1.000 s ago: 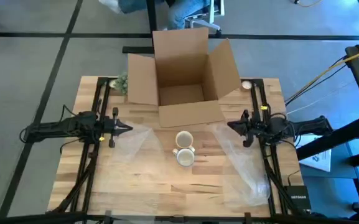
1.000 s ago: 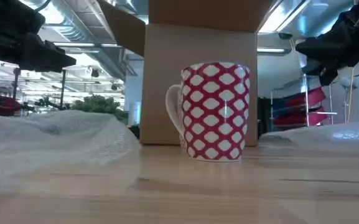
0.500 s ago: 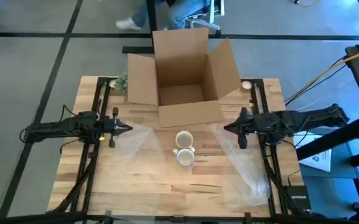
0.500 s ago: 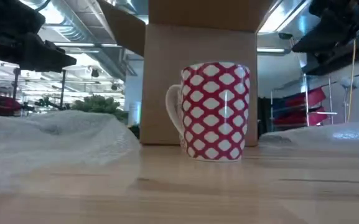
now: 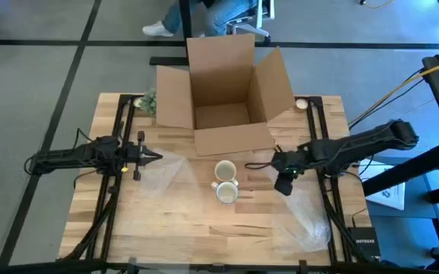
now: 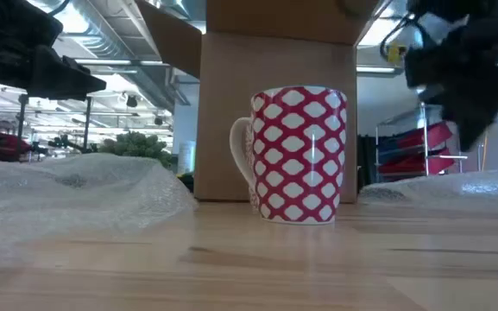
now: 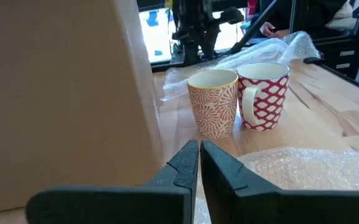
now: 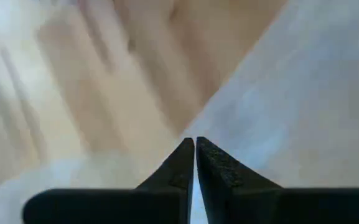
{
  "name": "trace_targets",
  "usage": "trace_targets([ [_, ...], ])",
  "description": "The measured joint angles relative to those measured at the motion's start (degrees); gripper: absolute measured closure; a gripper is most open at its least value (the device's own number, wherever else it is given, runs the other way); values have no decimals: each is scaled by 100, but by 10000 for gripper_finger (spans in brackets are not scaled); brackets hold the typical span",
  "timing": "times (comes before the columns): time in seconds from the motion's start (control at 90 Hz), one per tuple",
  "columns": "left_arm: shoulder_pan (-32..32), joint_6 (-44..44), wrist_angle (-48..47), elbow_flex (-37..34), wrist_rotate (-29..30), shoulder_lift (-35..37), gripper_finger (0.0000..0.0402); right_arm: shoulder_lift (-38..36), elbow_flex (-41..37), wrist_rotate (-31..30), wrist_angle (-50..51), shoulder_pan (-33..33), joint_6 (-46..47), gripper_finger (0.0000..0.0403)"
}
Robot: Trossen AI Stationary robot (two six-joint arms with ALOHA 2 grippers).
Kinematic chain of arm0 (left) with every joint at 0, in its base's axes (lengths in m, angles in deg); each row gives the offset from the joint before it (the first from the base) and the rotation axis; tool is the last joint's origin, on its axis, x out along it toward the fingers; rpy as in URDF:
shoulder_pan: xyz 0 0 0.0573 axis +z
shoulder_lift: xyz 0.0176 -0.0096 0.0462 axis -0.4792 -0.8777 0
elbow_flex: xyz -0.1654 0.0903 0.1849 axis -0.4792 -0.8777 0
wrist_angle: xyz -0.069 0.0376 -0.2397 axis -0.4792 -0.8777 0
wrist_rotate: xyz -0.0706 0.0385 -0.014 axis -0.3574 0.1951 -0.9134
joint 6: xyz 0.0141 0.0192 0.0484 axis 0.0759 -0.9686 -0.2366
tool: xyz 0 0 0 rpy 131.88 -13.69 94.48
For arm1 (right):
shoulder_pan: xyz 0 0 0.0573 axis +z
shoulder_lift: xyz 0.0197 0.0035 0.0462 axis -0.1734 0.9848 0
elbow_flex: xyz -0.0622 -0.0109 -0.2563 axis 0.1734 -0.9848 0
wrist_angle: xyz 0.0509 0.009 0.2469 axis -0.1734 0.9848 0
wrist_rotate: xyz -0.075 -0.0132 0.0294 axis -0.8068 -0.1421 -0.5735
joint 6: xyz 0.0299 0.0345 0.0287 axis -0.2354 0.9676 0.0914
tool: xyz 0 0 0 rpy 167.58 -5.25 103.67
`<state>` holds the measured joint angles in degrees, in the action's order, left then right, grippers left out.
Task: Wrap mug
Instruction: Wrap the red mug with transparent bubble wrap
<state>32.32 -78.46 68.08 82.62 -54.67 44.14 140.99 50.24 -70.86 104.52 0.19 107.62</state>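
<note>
Your right pincer (image 5: 274, 164), fingers pressed together and gripping nothing, is hanging right of the mugs (image 5: 225, 180); your left pincer (image 5: 154, 157), likewise closed and empty, is waiting at centre left.

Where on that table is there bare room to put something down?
The near wooden strip of the table, in front of the two mugs, is bare. It is crowded by the box and under the bubble wrap on both sides.

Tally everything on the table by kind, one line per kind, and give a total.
Mugs: 2, a red-and-white lattice mug and a tan leaf-patterned mug
Bubble wrap sheets: 2, left sheet and right sheet
Cardboard box: 1, open
Green plant-like item: 1, at the far left corner
Small round objects: 2, one at the far right corner and one at the far left corner
Total: 8
</note>
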Motion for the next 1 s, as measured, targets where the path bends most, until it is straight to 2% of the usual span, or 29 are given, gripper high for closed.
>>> trace_targets([
  [0.089, 0, 8, 0, 0, 17, 1, 400, 73, 0, 875, -307, 180, 336, 356],
  [0.233, 2, 9, 11, 0, 101, 2, 400, 74, 0, 1161, -1148, 878, 615, 289],
  [0.3, 2, -4, 11, 0, 103, 2, 400, 74, 0, 775, -1378, 1240, 722, 255],
  [0.389, 0, 52, 11, 0, 105, 0, 400, 190, 4, -234, -1621, 1847, 684, 217],
  [0.444, 2, 114, 11, 0, 105, 2, 400, 330, 4, -773, -1676, 2273, 637, 201],
  [0.5, 2, 145, 11, 0, 120, 2, 400, 526, 4, -1062, -1891, 2666, 625, 192],
  [0.689, 2, 178, 11, 0, 125, 4, 400, 1512, 209, -1465, -1960, 3458, 920, 198],
  [0.833, 2, 177, 13, 0, 131, 7, 400, 2421, 708, -2098, -1288, 3470, 1066, 223],
  [1.0, 2, 185, 13, 0, 129, 5, 400, 3377, 1202, -1979, -1250, 3391, 1088, 276],
])
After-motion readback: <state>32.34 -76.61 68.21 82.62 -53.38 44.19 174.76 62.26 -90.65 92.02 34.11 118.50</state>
